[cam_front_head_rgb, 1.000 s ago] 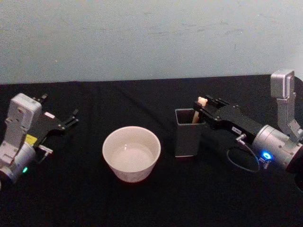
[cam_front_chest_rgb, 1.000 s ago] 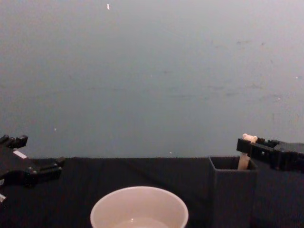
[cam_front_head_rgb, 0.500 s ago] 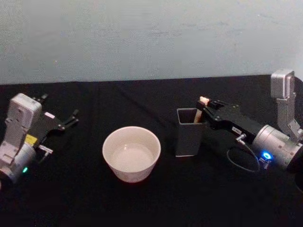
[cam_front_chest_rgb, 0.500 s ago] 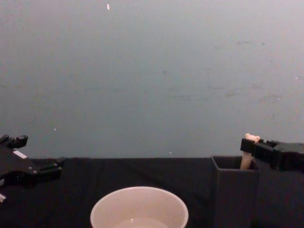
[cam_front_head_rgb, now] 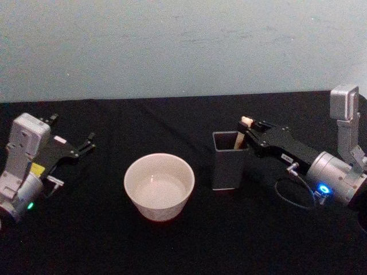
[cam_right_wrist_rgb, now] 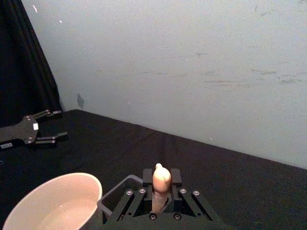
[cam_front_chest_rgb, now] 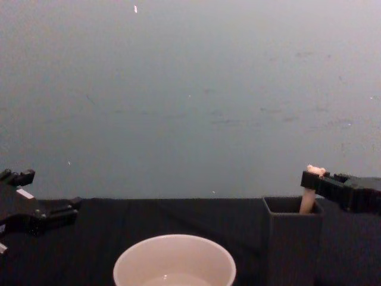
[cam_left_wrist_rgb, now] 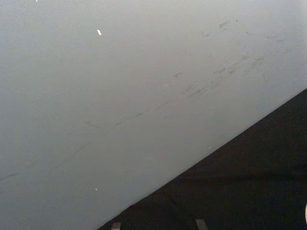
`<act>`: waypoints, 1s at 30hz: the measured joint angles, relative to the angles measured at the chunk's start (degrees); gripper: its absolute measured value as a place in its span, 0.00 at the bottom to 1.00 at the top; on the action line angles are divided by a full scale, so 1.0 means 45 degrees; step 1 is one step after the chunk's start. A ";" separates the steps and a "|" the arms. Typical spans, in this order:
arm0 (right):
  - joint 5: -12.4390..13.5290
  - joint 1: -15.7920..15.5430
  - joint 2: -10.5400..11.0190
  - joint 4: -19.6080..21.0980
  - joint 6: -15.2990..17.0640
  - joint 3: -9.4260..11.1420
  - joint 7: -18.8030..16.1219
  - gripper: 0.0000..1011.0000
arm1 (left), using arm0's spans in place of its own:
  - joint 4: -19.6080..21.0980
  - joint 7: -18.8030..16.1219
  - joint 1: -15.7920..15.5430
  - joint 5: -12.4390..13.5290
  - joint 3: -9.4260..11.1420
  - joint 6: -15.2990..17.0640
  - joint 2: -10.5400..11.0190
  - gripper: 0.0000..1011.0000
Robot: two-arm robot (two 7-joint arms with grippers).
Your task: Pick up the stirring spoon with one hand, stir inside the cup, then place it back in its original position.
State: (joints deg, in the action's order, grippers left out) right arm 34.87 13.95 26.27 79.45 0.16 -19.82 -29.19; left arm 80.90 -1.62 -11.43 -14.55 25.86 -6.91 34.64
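Pickup underway: our right gripper (cam_front_head_rgb: 248,132) clamps the stirring spoon (cam_front_head_rgb: 245,121) in the holder (cam_front_head_rgb: 228,169) (left gripper (cam_front_head_rgb: 71,133) parked, open). We've yet to lift, stir the cup (cam_front_head_rgb: 157,209), return.

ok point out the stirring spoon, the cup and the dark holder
stirring spoon (cam_right_wrist_rgb: 161,176), right wrist view, bear-head top of the handle
cup (cam_front_head_rgb: 155,211), head view, outer front wall
dark grey holder (cam_front_head_rgb: 228,171), head view, front wall

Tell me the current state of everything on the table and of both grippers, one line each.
stirring spoon: upright in the holder, handle top clamped by the right gripper.
holder: upright, spoon inside.
cup: upright, seemingly some liquid inside, untouched.
right gripper: jaws shut on the spoon handle, above the holder.
left gripper: jaws open, empty, parked far left.
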 joint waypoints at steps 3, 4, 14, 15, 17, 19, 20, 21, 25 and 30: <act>0.0132 -0.0037 0.0020 0.0098 -0.0006 0.0036 -0.0062 0.21 | 0.0000 0.0000 0.0000 0.0000 -0.0001 0.0000 0.0000 0.99; 0.0159 -0.0044 0.0023 0.0120 -0.0007 0.0046 -0.0072 0.21 | 0.0000 0.0000 0.0000 0.0000 -0.0001 0.0000 0.0000 0.99; 0.0724 -0.0203 0.0160 0.0796 0.0016 0.0347 -0.0020 0.21 | 0.0000 0.0000 0.0000 0.0000 0.0000 0.0000 0.0000 0.99; 0.0774 -0.0219 0.0175 0.0876 0.0016 0.0384 -0.0006 0.21 | 0.0000 0.0000 0.0000 0.0000 0.0000 0.0000 0.0000 0.99; 0.0914 -0.0262 0.0217 0.1098 0.0011 0.0496 0.0064 0.21 | 0.0000 -0.0001 0.0000 0.0000 0.0000 0.0000 0.0000 0.99; 0.1006 -0.0292 0.0234 0.1237 -0.0001 0.0557 0.0098 0.21 | 0.0000 0.0000 0.0000 0.0000 0.0000 0.0000 0.0000 0.99; 0.1115 -0.0318 0.0260 0.1409 -0.0026 0.0632 0.0138 0.21 | 0.0000 0.0000 0.0000 0.0000 0.0000 0.0000 0.0000 0.99; 0.1167 -0.0332 0.0271 0.1483 -0.0041 0.0673 0.0150 0.21 | 0.0000 0.0000 0.0000 0.0000 -0.0001 0.0000 0.0000 0.99; 0.1496 -0.0360 0.0296 0.1920 -0.0176 0.0892 0.0227 0.21 | 0.0000 0.0000 0.0000 0.0000 0.0000 0.0000 0.0000 0.99; 0.1772 -0.0280 0.0226 0.2158 -0.0317 0.1012 0.0250 0.21 | 0.0000 0.0000 0.0000 0.0000 0.0000 0.0000 0.0000 0.99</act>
State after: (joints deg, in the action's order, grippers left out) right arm 42.85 12.69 27.29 89.16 -1.27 -15.27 -28.06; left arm 80.90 -1.62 -11.43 -14.55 25.86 -6.91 34.65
